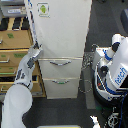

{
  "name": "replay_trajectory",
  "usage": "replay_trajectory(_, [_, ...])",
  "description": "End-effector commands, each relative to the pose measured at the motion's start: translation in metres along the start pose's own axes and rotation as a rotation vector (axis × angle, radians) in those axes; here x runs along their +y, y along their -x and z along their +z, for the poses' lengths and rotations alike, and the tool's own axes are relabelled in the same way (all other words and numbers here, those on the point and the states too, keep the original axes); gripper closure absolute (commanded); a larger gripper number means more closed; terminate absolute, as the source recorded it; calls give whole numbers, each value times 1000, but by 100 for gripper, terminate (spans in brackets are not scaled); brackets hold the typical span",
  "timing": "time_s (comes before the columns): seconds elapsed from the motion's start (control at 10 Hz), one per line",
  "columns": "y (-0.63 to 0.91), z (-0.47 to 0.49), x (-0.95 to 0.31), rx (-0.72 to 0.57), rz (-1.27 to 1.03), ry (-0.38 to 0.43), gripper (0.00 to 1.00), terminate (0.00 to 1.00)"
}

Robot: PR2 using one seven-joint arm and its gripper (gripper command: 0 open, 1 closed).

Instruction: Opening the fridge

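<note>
the fridge [60, 35] stands mid-frame, white, with a green sticker [43, 8] up top on the big door and two drawers [61, 75] with curved handles below, all looking shut. the arm [20, 85] comes up from the bottom left of the exterior view and its gripper [36, 50] sits right at the fridge's left edge, but honestly can't tell if it's open or clamped on anything. wooden cabinet [14, 47] is just left of the fridge, robot body [115, 70] off to the right.

The only lettering stands on the robot body [118, 75], right of the fridge [60, 40] in the exterior view: blue letters, too blurred to read. The fridge's sticker [43, 9] shows a green figure.
</note>
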Motion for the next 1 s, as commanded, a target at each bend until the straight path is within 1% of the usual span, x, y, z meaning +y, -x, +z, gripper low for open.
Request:
replay_trajectory(0.1, [-25,-29,-25,18,-41,3,100,0])
replay_trajectory(0.3, [-19,-33,-18,22,-32,7,100,0])
replay_trajectory(0.5, [5,-14,-31,-24,-76,34,100,0])
replay_trajectory(0.6, [48,24,-64,-98,-168,39,100,0])
replay_trajectory(0.7, [59,33,-72,-114,-187,40,100,0])
replay_trajectory(0.8, [155,107,-136,-236,-355,17,100,0])
replay_trajectory(0.9, [165,112,-141,-247,-368,14,100,0])
replay_trajectory(1.0, [241,150,-179,-320,-456,-14,100,0])
